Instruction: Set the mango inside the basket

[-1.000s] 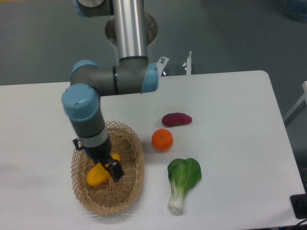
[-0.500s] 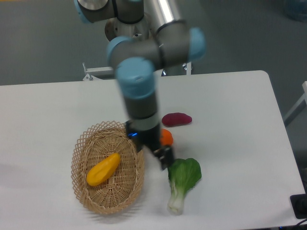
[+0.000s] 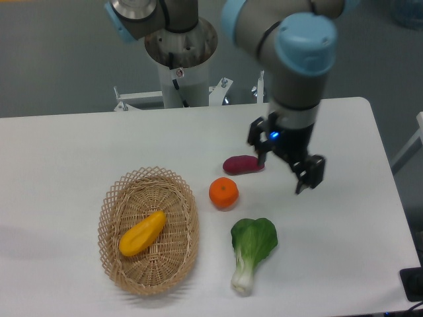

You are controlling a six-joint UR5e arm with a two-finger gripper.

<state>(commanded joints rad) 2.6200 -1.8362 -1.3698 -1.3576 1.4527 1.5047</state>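
Now mango [image 3: 142, 234] smooth, yellow-orange, lying diagonal in basket [image 3: 112, 210]; end effector [image 3: 285, 170] spread, empty

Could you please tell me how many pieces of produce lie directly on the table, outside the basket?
3: the purple tuber beside the gripper, the orange below it, the leafy green nearest the camera. None seems hidden.

Bright even overhead light, soft faint shadows, mild softness, no strong glare
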